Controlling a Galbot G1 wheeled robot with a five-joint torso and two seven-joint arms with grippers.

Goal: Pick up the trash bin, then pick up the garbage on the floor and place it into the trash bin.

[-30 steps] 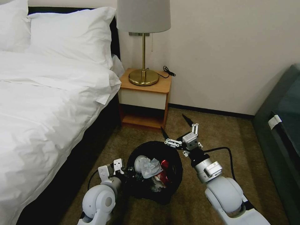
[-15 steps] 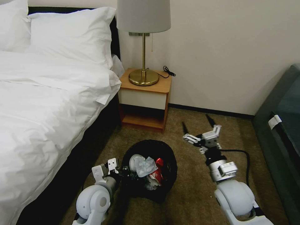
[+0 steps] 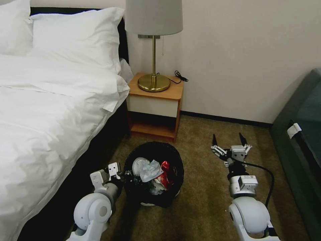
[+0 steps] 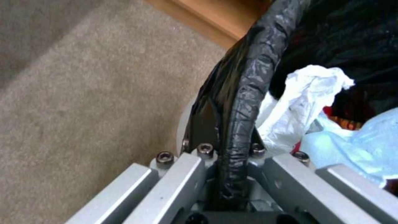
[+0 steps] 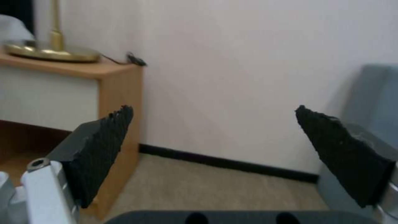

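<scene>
The trash bin [image 3: 152,145], a round white wastebasket with a dark liner, is on the carpet in front of the nightstand. My left gripper [image 3: 124,174] is shut on its near-left rim. In the left wrist view the liner-wrapped rim [image 4: 244,93] runs between the closed fingers of that gripper [image 4: 232,149]. Garbage lies inside the bin: white crumpled tissues [image 3: 146,168] [image 4: 303,96] and a red packet [image 3: 164,173]. I cannot tell whether the bin's base touches the carpet. My right gripper [image 3: 228,139] [image 5: 215,137] stands open and empty over bare carpet, well to the right of the bin.
A wooden nightstand [image 3: 155,107] with a brass lamp [image 3: 153,82] stands against the wall behind the bin. The white bed [image 3: 50,110] runs along the left, and a dark grey chair [image 3: 301,140] is at the right. Carpet [image 3: 200,207] lies open between the arms.
My left arm has carried the bin to the left and a little farther away. My right arm swung right, away from the bin's rim, staying open.
</scene>
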